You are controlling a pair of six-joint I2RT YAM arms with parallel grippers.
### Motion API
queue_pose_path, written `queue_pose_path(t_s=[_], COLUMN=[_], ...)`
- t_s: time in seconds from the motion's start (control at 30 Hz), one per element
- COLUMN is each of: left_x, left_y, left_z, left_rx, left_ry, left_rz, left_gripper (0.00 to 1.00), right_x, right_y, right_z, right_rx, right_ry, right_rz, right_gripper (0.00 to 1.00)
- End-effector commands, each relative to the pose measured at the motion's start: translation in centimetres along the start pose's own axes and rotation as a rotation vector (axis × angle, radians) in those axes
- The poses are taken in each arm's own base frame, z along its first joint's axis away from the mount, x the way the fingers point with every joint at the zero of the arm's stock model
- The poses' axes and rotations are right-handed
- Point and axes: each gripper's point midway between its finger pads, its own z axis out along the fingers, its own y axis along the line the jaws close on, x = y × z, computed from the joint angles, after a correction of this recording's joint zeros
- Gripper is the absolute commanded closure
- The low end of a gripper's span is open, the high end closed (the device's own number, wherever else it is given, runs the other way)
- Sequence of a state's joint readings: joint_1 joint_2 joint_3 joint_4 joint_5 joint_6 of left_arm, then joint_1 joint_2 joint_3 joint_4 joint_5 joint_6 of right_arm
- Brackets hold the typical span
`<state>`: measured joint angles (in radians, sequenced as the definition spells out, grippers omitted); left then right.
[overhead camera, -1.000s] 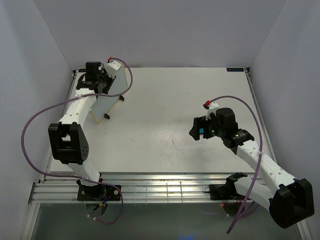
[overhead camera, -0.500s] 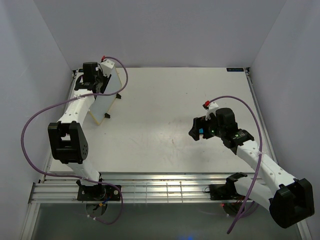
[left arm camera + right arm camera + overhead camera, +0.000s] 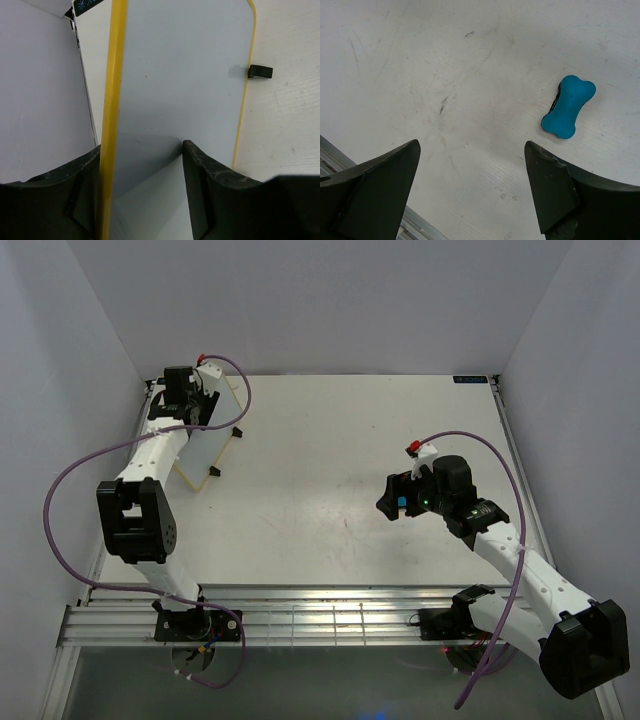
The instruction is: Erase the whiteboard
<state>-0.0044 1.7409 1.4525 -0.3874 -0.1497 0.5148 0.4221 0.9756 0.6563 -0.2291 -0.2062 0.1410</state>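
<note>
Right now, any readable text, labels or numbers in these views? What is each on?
No text can be read.
dark label on the far edge of the table, top view: light print, too small to read.
cut-off label in the left wrist view's top corner: cyan marks, blurred and cropped, unreadable.
whiteboard: no writing on the face shown.
blue eraser: no marking visible.
</note>
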Motion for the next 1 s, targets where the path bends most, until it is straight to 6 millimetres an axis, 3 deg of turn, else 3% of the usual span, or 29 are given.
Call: queue_pose_path(t_s=[0.0, 0.17, 0.43, 0.5, 0.67, 0.97], left_x=[1.5, 3.7, 4.1, 4.5, 5.0, 6.3], left_y=[1.7, 2.4, 3.4, 3.6, 4.7, 6.0], left_z=[0.5, 2.0, 3.6, 4.0, 4.4, 4.1], left_rx=[-0.037, -0.074, -0.104, -0.114, -0.148, -0.207], left_ry=[0.051, 0.099, 0.11, 0.122, 0.137, 0.165], left_rz=[-0.054, -0.097, -0.114, -0.117, -0.141, -0.162], left_gripper=[0.36, 0.33, 0.29, 0.23, 0.17, 0.16], right_x=[-0.9, -0.8, -0.7, -0.7, -0.5, -0.4], right_y=[0.6, 0.8, 0.9, 0.9, 1.0, 1.1], right_z=[0.0, 0.0, 0.3, 0.4, 0.7, 0.8], right_rx=[-0.033, -0.042, -0.049, -0.05, -0.059, -0.067], right_ry=[-0.043, -0.043, -0.036, -0.033, -0.025, -0.022], right_rz=[-0.032, -0.034, -0.031, -0.03, -0.031, -0.03], right_gripper=[0.1, 0.1, 0.1, 0.1, 0.1, 0.1])
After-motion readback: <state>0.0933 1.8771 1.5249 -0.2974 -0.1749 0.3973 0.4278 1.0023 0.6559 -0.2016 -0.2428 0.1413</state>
